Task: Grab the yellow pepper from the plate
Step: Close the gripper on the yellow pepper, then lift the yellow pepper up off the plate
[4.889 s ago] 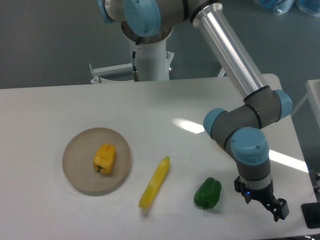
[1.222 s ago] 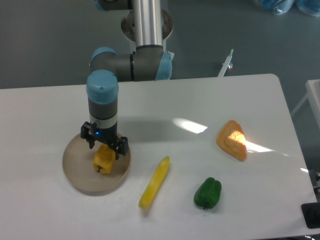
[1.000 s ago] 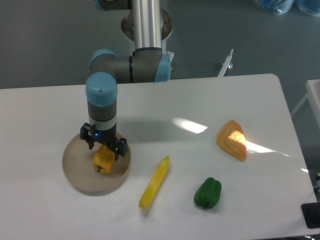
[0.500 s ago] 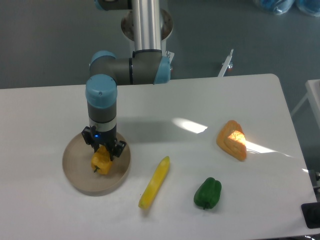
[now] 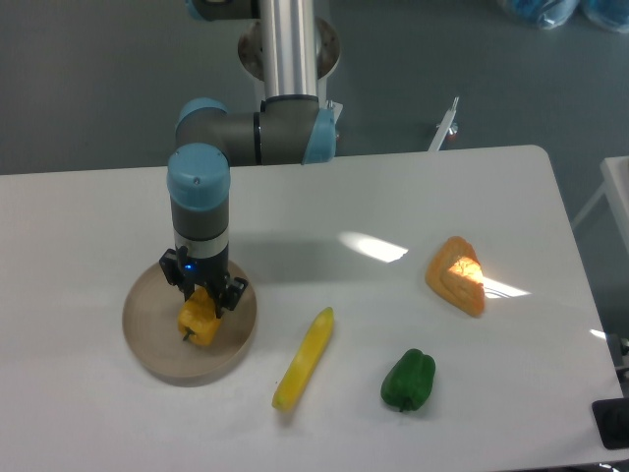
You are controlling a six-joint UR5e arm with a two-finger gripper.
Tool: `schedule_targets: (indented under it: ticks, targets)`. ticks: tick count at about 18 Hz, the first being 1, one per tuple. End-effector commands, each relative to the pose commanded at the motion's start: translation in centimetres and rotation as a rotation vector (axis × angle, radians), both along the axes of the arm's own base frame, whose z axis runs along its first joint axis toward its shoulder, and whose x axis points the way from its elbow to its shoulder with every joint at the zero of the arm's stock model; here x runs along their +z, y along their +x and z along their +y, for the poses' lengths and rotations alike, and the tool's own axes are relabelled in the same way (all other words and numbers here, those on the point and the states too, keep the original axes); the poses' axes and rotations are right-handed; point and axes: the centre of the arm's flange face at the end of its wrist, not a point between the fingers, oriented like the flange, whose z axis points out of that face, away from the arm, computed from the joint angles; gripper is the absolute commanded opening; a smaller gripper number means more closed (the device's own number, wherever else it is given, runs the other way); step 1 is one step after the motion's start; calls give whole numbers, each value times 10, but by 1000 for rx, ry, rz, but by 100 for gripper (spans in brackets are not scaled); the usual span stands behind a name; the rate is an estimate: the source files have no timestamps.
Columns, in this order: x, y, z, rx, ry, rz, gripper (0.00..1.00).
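A stubby, lobed yellow-orange bell pepper (image 5: 197, 323) sat on the round, flat tan plate (image 5: 147, 339). The black two-finger gripper (image 5: 203, 293) was clamped on the pepper's upper end, one finger at each side.

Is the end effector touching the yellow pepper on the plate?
Touching. The fixed camera shows the end effector with its fingers closed against both sides of the yellow pepper, no gap visible, above the plate.

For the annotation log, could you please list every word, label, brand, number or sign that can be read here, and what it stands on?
None can be read: no text shows on the arm, the gripper, the yellow pepper, the plate, the other vegetables or the table.
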Motion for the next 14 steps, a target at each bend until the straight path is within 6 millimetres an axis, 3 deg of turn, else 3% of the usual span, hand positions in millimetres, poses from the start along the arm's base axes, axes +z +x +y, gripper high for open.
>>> schedule_targets:
  ticks: [5,9,14]
  targets:
    - [33,-50,-7,-19,31,78,40]
    - [53,-114,-32,-34,47,127,40]
    - [61,-185,-59,-70,18,170,40]
